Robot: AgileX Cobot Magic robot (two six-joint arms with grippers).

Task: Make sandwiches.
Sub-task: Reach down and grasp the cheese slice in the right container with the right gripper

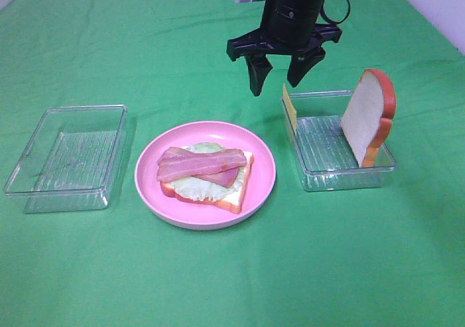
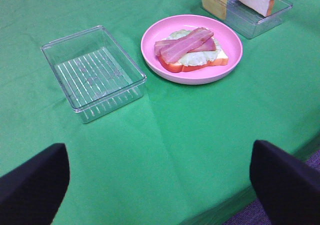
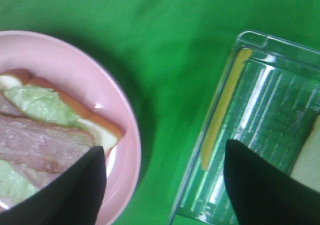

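sandwich (image 1: 207,173): open-faced on pink plate (image 1: 263,174), mid-worktop (image 1: 363,269).
cheese (image 1: 289,105): on edge at tray's (image 1: 349,179) plate-side wall; likely thin, light, slick, so pinch the top edge.
right jaws: part open, empty, above the cheese.
left jaws: wide, empty.

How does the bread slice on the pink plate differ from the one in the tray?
The plate slice lies flat; the tray slice stands on edge. The plate slice carries lettuce and bacon; the tray slice is bare. Both are white with orange-brown crust.
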